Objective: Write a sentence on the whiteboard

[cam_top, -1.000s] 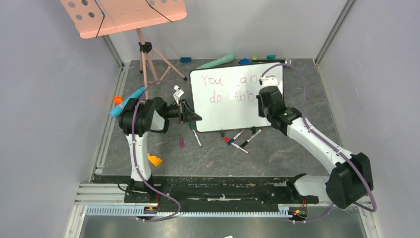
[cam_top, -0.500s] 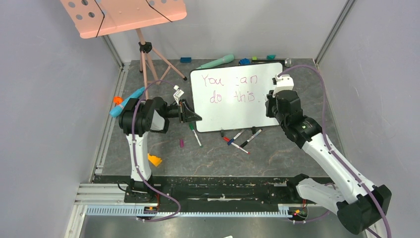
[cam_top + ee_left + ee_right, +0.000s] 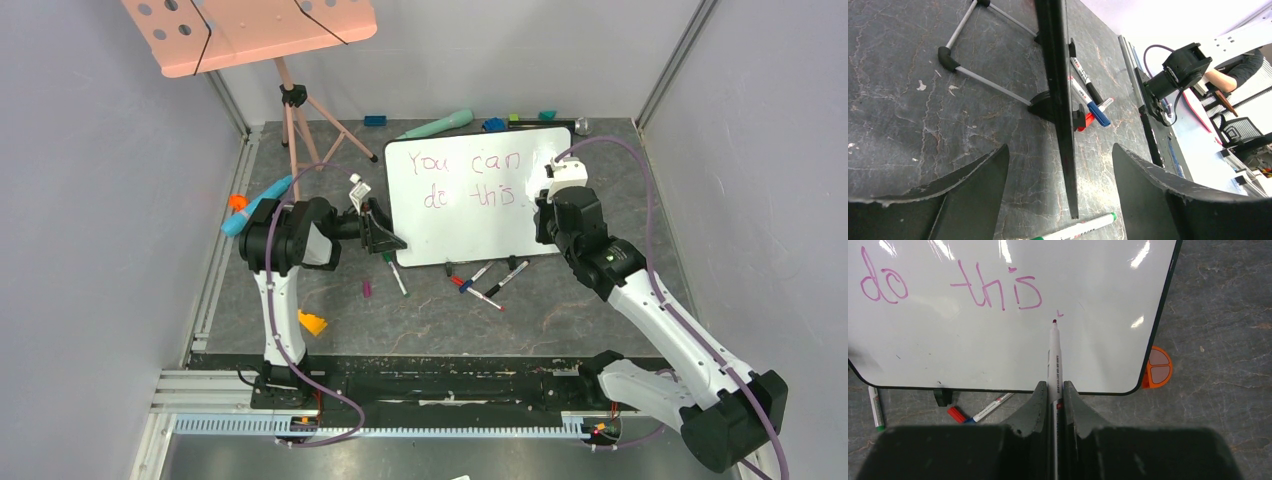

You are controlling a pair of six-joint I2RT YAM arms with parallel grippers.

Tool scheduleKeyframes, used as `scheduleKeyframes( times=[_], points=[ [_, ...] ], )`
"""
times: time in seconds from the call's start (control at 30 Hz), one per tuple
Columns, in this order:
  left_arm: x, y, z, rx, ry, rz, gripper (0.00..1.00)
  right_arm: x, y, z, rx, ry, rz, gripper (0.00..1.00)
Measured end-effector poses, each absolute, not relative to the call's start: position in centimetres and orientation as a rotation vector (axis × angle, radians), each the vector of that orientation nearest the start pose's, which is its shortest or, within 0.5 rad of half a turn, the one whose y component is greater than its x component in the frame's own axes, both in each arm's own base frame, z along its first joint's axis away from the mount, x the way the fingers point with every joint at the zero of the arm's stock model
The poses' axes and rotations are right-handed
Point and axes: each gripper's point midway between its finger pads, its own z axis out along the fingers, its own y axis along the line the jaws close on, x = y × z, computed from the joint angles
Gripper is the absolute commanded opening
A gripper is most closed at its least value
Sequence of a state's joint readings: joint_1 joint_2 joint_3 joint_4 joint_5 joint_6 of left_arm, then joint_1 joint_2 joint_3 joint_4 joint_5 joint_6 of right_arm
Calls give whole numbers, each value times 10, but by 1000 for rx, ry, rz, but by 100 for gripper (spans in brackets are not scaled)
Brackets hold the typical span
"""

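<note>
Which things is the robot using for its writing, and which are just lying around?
For the job: whiteboard, sentence, marker in the right gripper, left gripper open astride the board's edge.
Just lying about: loose pens in front of the board, pink board on tripod, orange piece.

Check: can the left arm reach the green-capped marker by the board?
Likely yes: the left pincer is open, the marker lies uncovered beside it; only the whiteboard's edge sits between its fingers.
</note>
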State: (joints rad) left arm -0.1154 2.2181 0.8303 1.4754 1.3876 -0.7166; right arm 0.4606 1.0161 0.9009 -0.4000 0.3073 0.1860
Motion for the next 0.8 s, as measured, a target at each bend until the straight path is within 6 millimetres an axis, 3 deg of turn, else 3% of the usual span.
scheduleKeyframes(
  times=[0.17,0.37,0.8],
  points=[
    [336,-217,74,750,1653,-1604,81,310,103,214,-99,2057,79,0],
    [323,-202,86,690,1637,-1495,71,309,103,215,-103,2055,83,0],
    [296,-193,105,697,1565,-1315,79,308,105,218,-110,2047,102,0]
  ],
)
